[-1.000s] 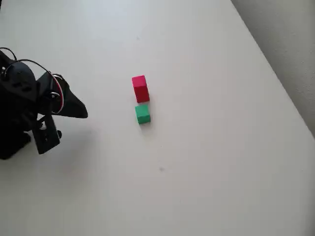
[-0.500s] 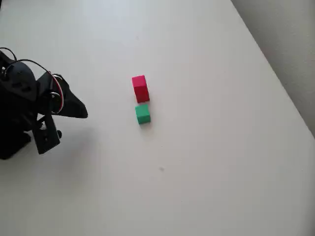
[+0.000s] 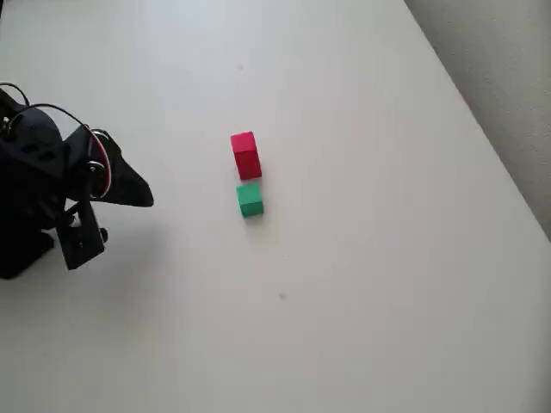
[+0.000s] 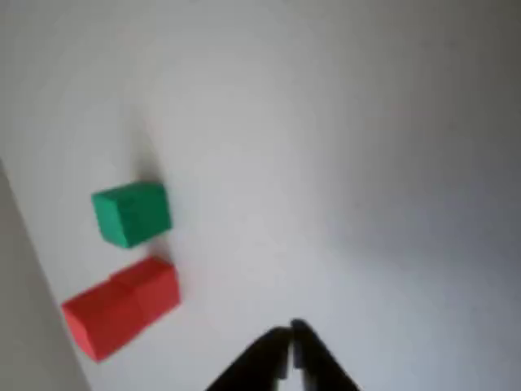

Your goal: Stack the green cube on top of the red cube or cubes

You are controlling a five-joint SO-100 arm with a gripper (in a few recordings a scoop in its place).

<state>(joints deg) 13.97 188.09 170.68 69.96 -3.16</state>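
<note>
The green cube point(image 3: 250, 200) rests on the white table, just below the taller red cube point(image 3: 245, 155) in the overhead view, with a narrow gap between them. The wrist view has the green cube point(image 4: 131, 213) at left and the red cube point(image 4: 120, 305) under it. My black gripper point(image 3: 142, 194) sits far to the left of both cubes in the overhead view. In the wrist view the gripper point(image 4: 290, 330) is shut, its tips meeting with nothing between them.
The white table point(image 3: 362, 258) spreads widely around the cubes. Its right edge runs diagonally at the top right, with grey floor point(image 3: 508, 77) beyond it. The arm's black body point(image 3: 34, 198) fills the left edge.
</note>
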